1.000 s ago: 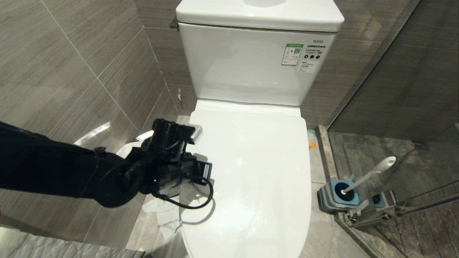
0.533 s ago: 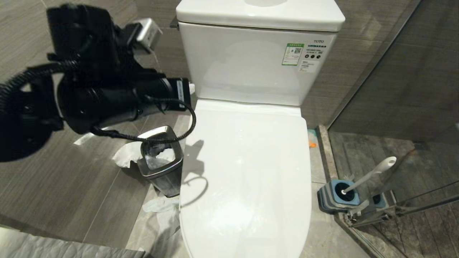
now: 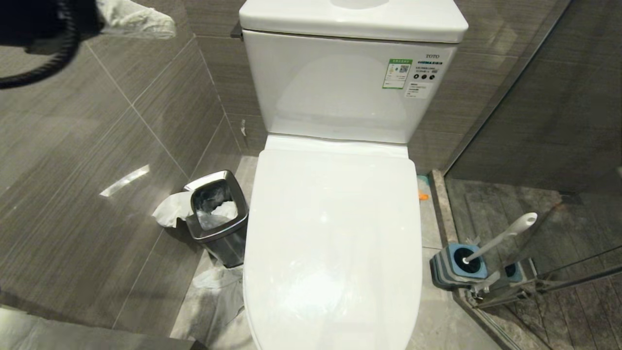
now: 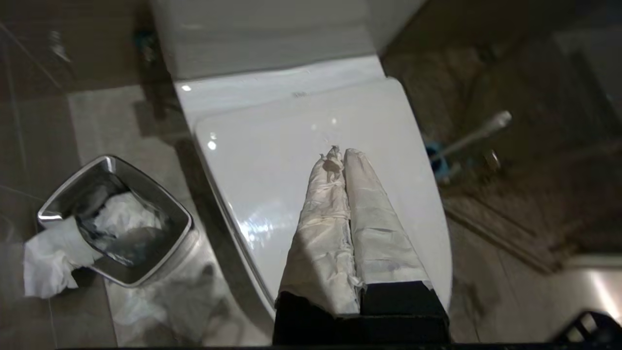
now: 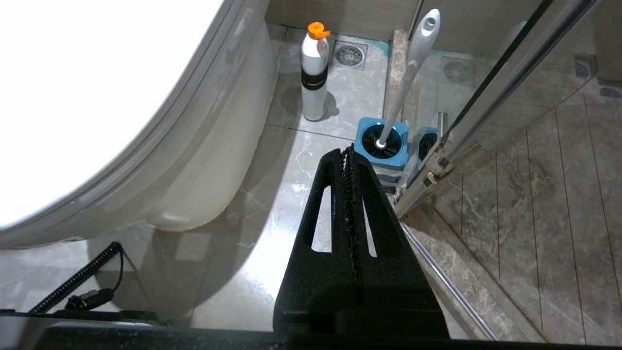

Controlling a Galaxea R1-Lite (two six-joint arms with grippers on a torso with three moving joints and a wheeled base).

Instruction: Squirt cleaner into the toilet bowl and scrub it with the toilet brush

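Item: left gripper (image 4: 340, 151), fingers wrapped in pale crinkled covering, pressed together tip to tip, nothing between them; raised high, its tips above the closed toilet lid (image 4: 311, 160) and clear of it. In the head view its wrapped fingers, part of the black arm and a cable show at the top left corner (image 3: 133, 22)

Item: right gripper (image 5: 349, 151), black slotted fingers, closed flat against each other, empty; low beside the toilet bowl (image 5: 194, 160), aimed at the floor

Beyond the right fingertips: toilet brush (image 5: 410, 63), upright in its square blue base, just ahead, beside the glass shower door (image 5: 491, 92). Farther ahead, near the pedestal: white bottle with an orange cap (image 5: 313, 73), probably the cleaner's container

Off to the side of the left gripper, well below it: steel bin (image 4: 116, 218) with crumpled paper hanging over its rim

Step in hand, as judged: lid down, bowl hidden, no cleaner visible on porcelain, so the lid must be lifted first

Handling notes:
- bring the left tips under the lid's front edge, not on its glossy top, where they may slip
- raise it steadily until it leans on the cistern (image 3: 340, 87)
- keep the arm clear of the bin
- leave brush and bottle standing until the bowl is open
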